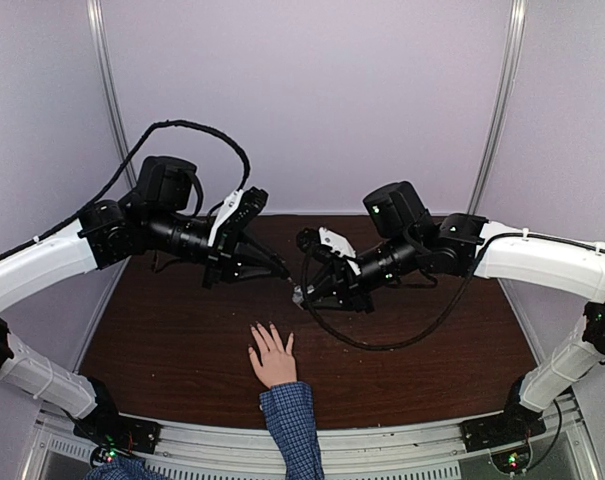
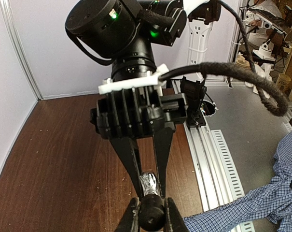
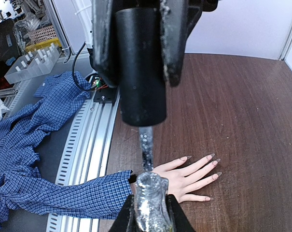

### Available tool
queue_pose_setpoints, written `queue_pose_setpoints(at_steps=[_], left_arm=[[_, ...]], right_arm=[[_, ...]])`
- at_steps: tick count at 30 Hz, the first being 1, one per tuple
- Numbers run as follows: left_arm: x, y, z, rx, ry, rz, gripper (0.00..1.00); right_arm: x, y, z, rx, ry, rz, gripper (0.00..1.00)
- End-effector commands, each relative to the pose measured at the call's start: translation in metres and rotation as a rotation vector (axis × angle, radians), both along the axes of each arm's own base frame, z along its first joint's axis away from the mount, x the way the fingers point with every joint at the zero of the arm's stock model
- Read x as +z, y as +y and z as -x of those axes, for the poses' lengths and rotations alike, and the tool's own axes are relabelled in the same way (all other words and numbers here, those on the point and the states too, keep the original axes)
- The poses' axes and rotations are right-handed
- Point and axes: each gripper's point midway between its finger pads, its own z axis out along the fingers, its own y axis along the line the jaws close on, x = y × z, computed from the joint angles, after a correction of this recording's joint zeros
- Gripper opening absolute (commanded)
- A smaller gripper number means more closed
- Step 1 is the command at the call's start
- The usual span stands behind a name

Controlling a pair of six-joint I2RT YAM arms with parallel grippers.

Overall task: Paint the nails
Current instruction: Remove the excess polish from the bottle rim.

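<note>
From where I'm standing, the two arms are meeting nose to nose above the dark brown, wood-grained table (image 3: 242,96). The left gripper (image 2: 151,220) is clenching a smooth black cylindrical cap (image 3: 141,72) between its flat black fingers. The right gripper (image 3: 150,220) is squeezing a small bottle (image 3: 149,198) with a lumpy, silvery, glittering surface. A thin brush stem (image 3: 146,145), speckled with glitter, is running straight from the cap's lower end to the bottle's neck, so the two pieces are lining up end to end.

Just below and beyond them, a light-skinned hand (image 3: 182,179) is lying flat, palm down, on the tabletop with its fingers spreading apart. The nails (image 3: 217,175) are sitting at the fingertips, long and tapering to points, looking greyish and slightly glossy. They are resting near the grippers but well clear of the brush.

A soft blue checked shirt cuff (image 3: 100,191) is wrapping the wrist and crossing a ribbed, slotted aluminium rail (image 3: 83,145) at the table's near edge. More of the same crumpled checked cloth is bunching beside it.
</note>
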Motion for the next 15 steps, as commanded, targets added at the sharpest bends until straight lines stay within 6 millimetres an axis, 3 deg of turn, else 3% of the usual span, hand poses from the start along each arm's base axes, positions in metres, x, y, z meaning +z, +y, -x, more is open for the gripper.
queue_pose_setpoints(at_steps=[1,15], left_arm=[[0.0129,-0.0031,-0.0045,-0.004,-0.019,0.043,0.00],[0.0093,-0.0057,-0.0021,-0.022,0.000,0.039,0.00]], right_arm=[[0.0222,0.0038,0.0026,0.013,-0.023,-0.055,0.00],[0.0245,0.0045,0.0028,0.011,-0.021,-0.063,0.00]])
